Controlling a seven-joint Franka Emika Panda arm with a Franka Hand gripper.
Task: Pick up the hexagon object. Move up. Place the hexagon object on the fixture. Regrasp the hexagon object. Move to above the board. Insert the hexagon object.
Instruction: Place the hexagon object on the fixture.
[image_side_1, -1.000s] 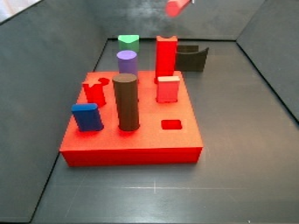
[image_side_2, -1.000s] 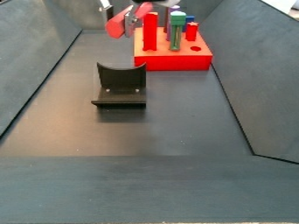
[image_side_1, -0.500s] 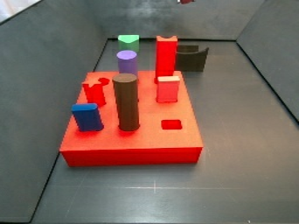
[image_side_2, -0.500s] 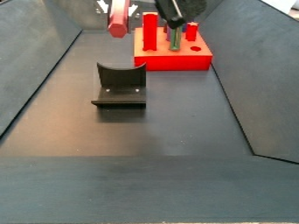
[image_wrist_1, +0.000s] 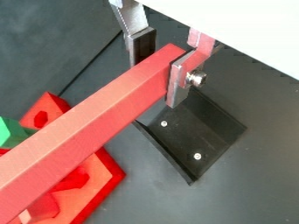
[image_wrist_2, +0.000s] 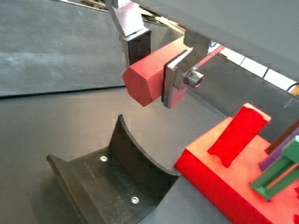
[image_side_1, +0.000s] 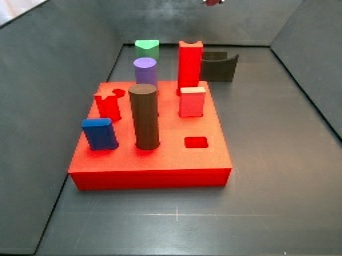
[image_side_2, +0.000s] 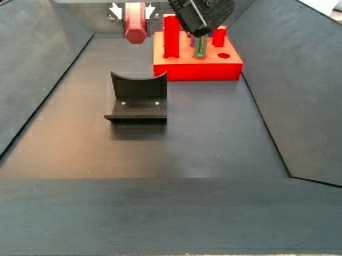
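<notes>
Hexagon object (image_wrist_1: 105, 114): salmon-red rod, lying crosswise in my gripper's grasp, held in the air well above the floor.
Gripper (image_wrist_2: 158, 63): silver plates pressed on the rod near one end in both wrist views; high up at the top edge in a side view (image_side_2: 135, 14).
Just changed: over the last second I see the rod keep its height, almost out of a side view now (image_side_1: 211, 2), and swing from tilted towards upright.
Meaning: pick-up done, I judge; the move up is over.
Fixture (image_side_2: 136, 98): dark L-shaped bracket, bare, below the rod and well apart from it; placing there comes next.
Board (image_side_1: 150, 165): red slab, pegs standing, one square hole open.
Writing: none I can read.
</notes>
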